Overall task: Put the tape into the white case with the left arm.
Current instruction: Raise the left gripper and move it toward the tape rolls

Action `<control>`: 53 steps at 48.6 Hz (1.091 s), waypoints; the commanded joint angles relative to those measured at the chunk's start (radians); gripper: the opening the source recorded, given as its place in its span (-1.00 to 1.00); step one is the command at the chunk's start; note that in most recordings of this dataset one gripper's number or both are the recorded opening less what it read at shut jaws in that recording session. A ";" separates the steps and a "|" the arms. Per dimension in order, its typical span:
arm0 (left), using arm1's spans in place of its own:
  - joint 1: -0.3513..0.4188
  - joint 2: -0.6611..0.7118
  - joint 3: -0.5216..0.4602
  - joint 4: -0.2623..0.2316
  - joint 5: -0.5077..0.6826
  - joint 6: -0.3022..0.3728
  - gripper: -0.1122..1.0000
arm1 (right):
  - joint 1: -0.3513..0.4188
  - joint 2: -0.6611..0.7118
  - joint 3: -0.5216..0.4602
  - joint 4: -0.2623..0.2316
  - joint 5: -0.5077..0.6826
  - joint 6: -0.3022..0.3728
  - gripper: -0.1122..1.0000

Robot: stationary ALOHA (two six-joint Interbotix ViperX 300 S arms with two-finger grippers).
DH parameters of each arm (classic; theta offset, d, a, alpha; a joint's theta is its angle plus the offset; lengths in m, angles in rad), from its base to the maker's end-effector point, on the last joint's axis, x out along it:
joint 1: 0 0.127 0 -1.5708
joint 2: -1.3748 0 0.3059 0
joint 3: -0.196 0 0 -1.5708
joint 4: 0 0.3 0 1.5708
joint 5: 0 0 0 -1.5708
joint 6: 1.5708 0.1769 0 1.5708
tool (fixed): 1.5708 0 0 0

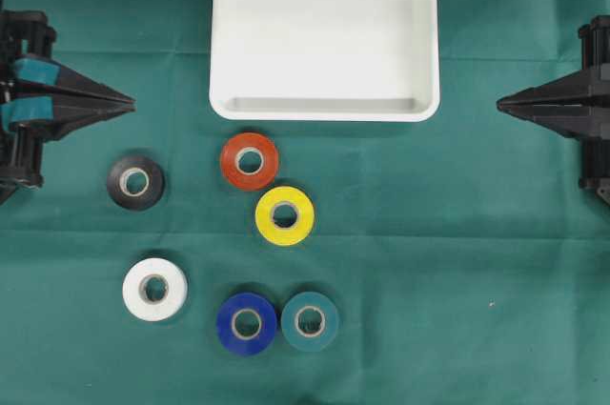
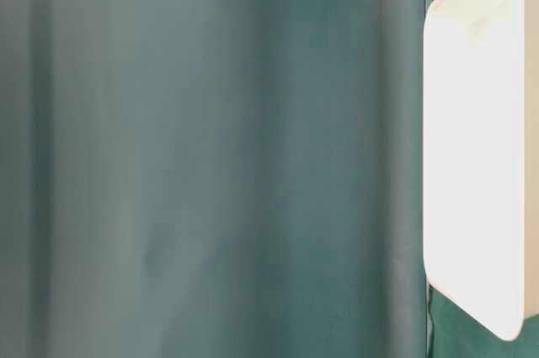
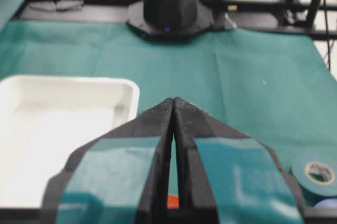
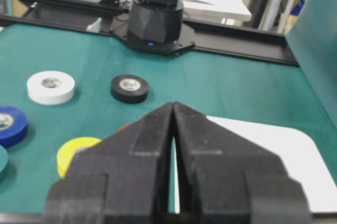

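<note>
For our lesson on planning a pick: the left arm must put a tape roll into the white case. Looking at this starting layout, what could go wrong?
1. The red roll and yellow roll almost touch, as do the blue and teal; gripping one may nudge its neighbour.
2. The left pincer is shut, so it must open before descending.
3. The red roll lies close to the case rim; a low carry might bump it.

No writing can be read anywhere. The teal tape roll (image 3: 319, 173) at the lower right of the left wrist view bears a printed inner label, but its marks are too blurred to make out.
</note>
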 commanded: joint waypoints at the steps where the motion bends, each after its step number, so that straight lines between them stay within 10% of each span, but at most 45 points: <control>1: -0.002 0.018 -0.025 -0.002 -0.005 -0.002 -0.77 | -0.003 0.008 -0.014 -0.002 -0.008 0.002 -0.97; 11: -0.003 0.014 -0.020 -0.003 -0.002 0.005 -0.63 | -0.003 0.008 -0.012 -0.003 -0.008 0.002 -0.97; 27: -0.003 -0.003 -0.014 -0.003 0.023 0.003 0.91 | -0.003 0.006 -0.006 -0.003 -0.008 0.000 -0.97; 53: -0.003 -0.014 -0.021 -0.005 0.201 -0.005 0.95 | -0.005 -0.049 0.092 -0.014 0.132 -0.002 -0.97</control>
